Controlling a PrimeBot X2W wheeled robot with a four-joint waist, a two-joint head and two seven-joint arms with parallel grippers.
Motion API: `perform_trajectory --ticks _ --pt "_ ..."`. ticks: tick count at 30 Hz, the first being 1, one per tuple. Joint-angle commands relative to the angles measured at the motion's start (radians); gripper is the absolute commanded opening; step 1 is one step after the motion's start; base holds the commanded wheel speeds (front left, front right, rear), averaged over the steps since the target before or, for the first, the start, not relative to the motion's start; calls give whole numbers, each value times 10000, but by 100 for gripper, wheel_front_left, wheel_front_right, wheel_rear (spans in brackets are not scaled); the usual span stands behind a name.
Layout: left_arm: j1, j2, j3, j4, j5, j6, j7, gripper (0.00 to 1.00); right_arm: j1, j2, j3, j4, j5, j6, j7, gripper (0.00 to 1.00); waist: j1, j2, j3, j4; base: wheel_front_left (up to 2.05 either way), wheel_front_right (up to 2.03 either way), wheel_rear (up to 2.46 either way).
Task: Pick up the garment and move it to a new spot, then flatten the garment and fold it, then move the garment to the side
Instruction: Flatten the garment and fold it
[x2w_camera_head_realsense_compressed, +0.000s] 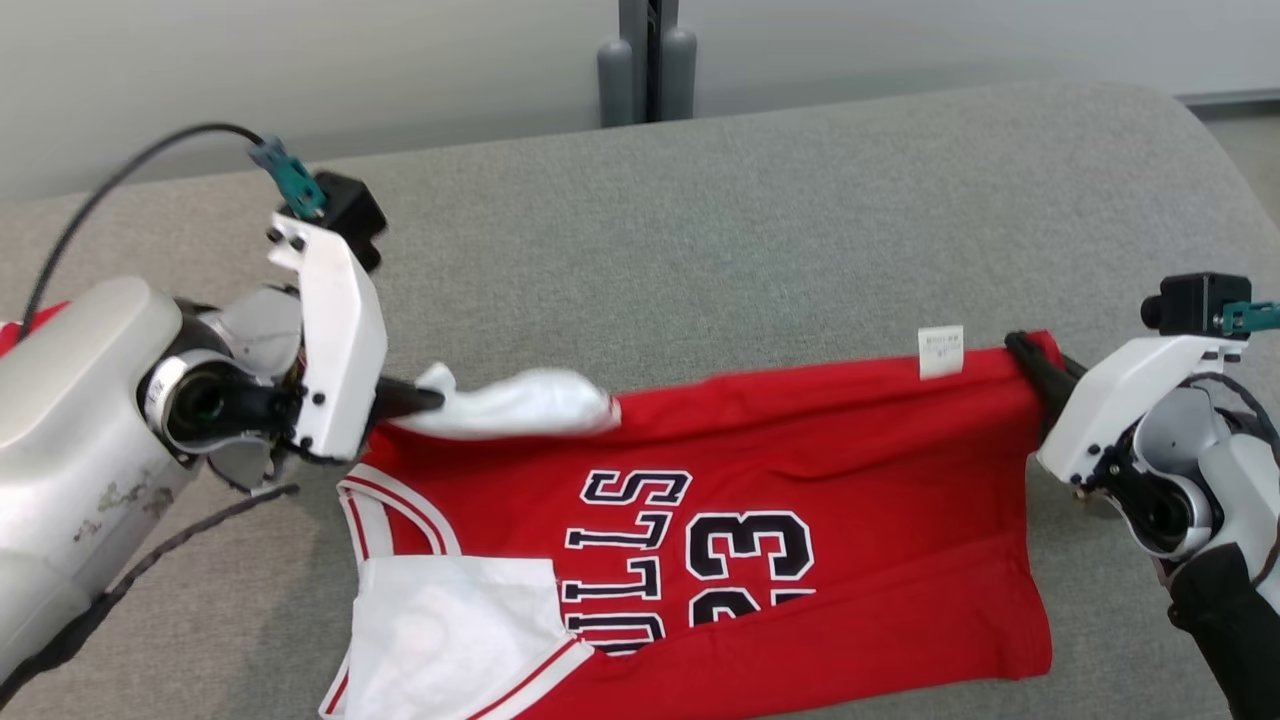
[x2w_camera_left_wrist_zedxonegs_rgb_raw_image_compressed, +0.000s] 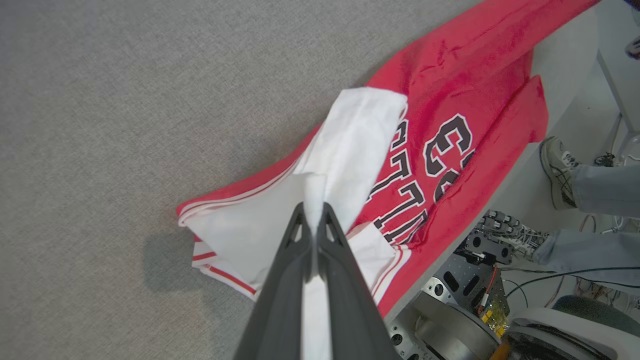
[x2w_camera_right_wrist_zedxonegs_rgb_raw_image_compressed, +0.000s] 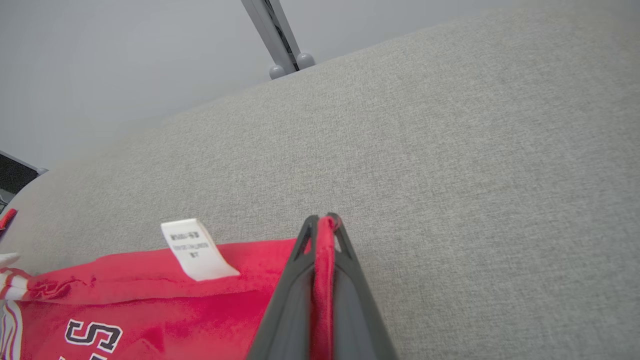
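Soft red jersey, number 23, lies lengthwise across the grey woven table, neck toward its left end. The left gripper is clamped on its white lining. The right gripper is clamped on the red hem corner.

Left tool and right tool, spread wide apart and pointing inward, are both pinched shut.

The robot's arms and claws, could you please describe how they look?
The left claw and right claw each have two long, dark grey, tapering fingers on a white angular bracket, topped by a small black camera with a teal connector. The left forearm is rounded silver-grey with scuff marks; a black cable loops to its camera. The right arm shows grey joints and a black cover.
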Motion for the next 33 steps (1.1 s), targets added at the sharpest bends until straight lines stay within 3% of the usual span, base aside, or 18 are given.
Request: perform_trajectory --ticks 1,17,33 --pt "230 125 -70 -257 -240 97 301 0 208 -182 145 -78 106 2 136 0 0 0 -280 144 0 0 0" --pt "1125 970 -463 -2312 -1144 1044 1783 0 613 -1141 1423 -236 657 2 1160 0 0 0 -687 423 0 0 0" --pt "1594 1269 -729 -3178 -1619 1574 2507 0 624 -2225 2703 -1319 1672 2 3617 0 0 0 -566 440 0 0 0"
